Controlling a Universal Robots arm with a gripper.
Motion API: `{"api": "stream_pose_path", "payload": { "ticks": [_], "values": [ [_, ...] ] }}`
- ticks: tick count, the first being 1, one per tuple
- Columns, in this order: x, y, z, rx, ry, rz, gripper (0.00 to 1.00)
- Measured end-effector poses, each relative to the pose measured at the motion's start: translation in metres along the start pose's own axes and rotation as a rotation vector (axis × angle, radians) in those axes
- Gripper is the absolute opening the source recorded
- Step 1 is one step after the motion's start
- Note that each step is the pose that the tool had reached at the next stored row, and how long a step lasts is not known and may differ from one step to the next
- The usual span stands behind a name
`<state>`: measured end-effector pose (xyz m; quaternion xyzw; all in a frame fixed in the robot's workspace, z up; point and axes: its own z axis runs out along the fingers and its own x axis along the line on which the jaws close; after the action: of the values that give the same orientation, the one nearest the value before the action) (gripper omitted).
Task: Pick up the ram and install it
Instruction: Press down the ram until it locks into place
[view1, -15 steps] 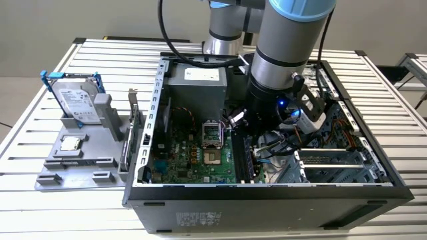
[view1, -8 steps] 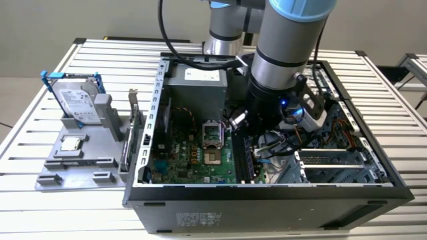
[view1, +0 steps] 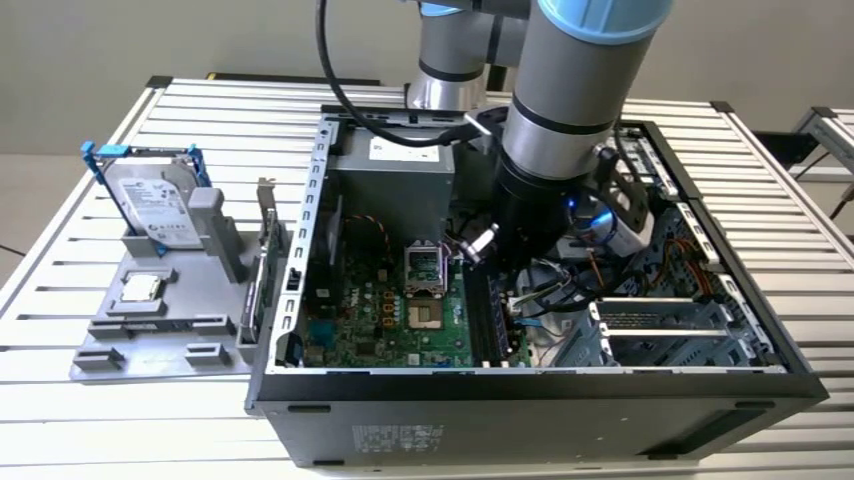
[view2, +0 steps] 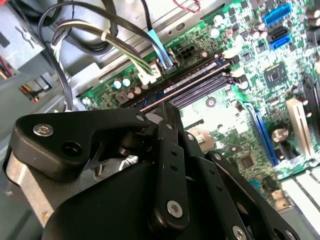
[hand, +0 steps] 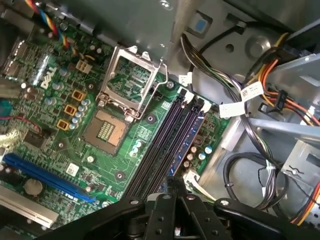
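Hand (view2: 167, 117) fingers pinched together press the ram (hand: 186, 142) seated in the slot beside cables (hand: 235, 100).

An open computer case (view1: 534, 385) lies on a slatted tabletop (view1: 107, 400). Inside the case, a green motherboard (view1: 387, 320) covers the floor, with an open processor socket (view1: 423, 265) near its middle and a silver power supply (view1: 394, 160) at the far end. Bundled cables (hand: 240, 95) run along the case's metal wall. Outside the case, on the exterior view's left, a grey holder (view1: 160, 335) carries a silver hard drive (view1: 154, 210) in blue brackets and a small square chip (view1: 143, 288).
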<state>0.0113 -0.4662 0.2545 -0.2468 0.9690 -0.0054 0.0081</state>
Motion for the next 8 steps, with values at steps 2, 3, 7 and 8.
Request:
{"api": "stream_pose_path", "payload": {
  "ticks": [2, 3, 7, 8],
  "values": [
    [-0.0001, 0.0001, 0.0001, -0.0003, -0.0004, -0.028, 0.00],
    [-0.0001, 0.0002, 0.0002, -0.0006, -0.0007, -0.042, 0.00],
    [-0.0002, 0.0004, 0.0004, -0.0013, -0.0015, -0.099, 0.00],
    [-0.0002, 0.0005, 0.0005, -0.0015, -0.0016, -0.111, 0.00]
  ]
}}
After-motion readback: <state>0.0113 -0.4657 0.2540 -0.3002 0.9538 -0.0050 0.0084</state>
